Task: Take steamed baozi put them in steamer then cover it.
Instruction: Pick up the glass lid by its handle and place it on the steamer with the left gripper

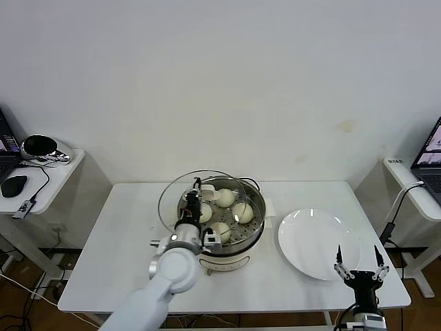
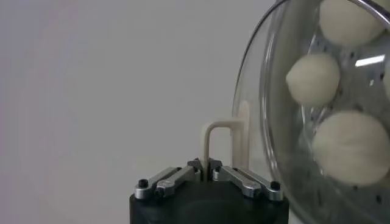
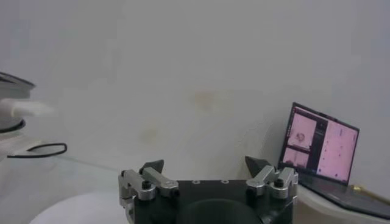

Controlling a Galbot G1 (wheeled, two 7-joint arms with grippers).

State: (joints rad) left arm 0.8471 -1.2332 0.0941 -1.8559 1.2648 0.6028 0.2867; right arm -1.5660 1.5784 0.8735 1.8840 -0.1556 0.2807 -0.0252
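Several cream-white baozi (image 1: pixel 225 198) lie on the perforated tray of the steel steamer (image 1: pixel 256 227) at the table's middle. My left gripper (image 1: pixel 196 187) is shut on the cream bar handle (image 2: pixel 208 137) of the clear glass cover (image 1: pixel 169 196). It holds the cover tilted above the steamer, offset toward the steamer's left side. In the left wrist view, baozi (image 2: pixel 312 79) show through the cover's glass (image 2: pixel 271 131), with my left gripper (image 2: pixel 206 165) clamped on the handle. My right gripper (image 1: pixel 360 262) stands open and empty near the front right edge; the right wrist view shows its gripper (image 3: pixel 206 164) spread wide.
A white plate (image 1: pixel 317 241) lies right of the steamer, just behind my right gripper. A black cable (image 3: pixel 36 149) runs behind the steamer. Side tables flank the main table: a mouse (image 1: pixel 14 185) on the left one, a laptop (image 3: pixel 320 143) on the right one.
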